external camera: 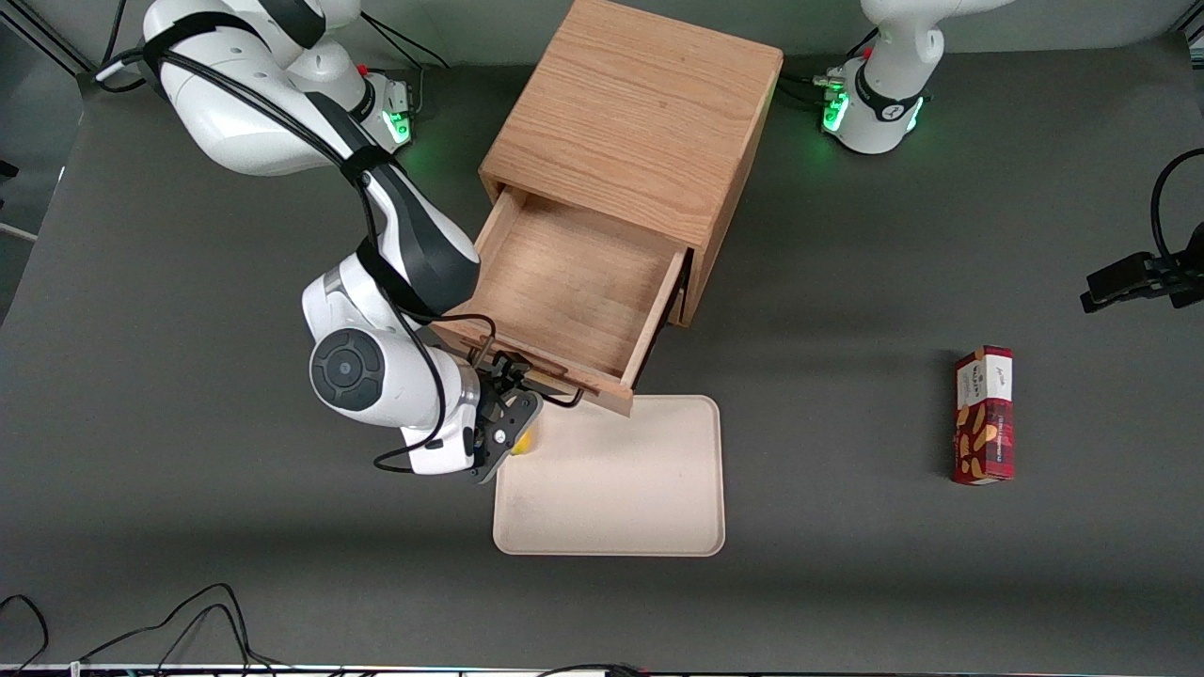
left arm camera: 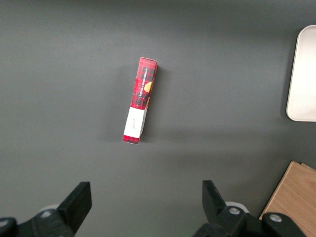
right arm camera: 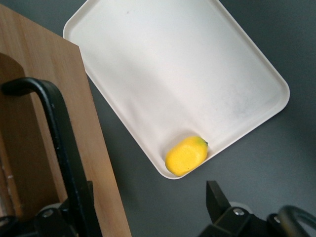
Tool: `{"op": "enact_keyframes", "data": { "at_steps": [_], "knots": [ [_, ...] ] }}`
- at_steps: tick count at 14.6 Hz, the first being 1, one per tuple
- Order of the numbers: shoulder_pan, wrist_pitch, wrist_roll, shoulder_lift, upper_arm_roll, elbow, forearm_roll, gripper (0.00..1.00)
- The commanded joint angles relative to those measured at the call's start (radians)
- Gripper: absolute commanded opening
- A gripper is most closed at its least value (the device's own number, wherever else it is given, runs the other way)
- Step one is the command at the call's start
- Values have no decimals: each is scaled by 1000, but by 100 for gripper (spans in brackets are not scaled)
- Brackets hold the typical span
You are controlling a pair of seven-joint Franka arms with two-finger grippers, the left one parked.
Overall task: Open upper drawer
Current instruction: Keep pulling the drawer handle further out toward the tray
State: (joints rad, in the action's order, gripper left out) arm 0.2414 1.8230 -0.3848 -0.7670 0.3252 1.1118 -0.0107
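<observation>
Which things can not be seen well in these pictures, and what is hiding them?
- Lower drawer: front view, hidden under the open upper drawer.
- Yellow fruit: front view, mostly covered by the gripper at the drawer's black handle.
- Tray: left wrist view, cut off by the edge.
- Snack box: text too small.

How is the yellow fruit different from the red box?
The yellow fruit is round, plain and lies in a corner of the white tray, right by the end effector at the upper drawer handle. The red box is long, patterned and lies on the bare table. Nothing holds either.
</observation>
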Motion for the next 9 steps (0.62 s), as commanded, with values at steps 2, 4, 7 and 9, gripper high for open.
{"op": "enact_keyframes", "data": {
  "at_steps": [2,4,7,9],
  "knots": [
    [1,-14,-39,-31,-9,-44,-28,100],
    [1,-14,-51,-32,-9,-44,-28,100],
    [-2,-14,-52,-38,-9,-44,-28,100],
    [-10,-18,-58,-37,-9,-46,-26,100]
  ]
}}
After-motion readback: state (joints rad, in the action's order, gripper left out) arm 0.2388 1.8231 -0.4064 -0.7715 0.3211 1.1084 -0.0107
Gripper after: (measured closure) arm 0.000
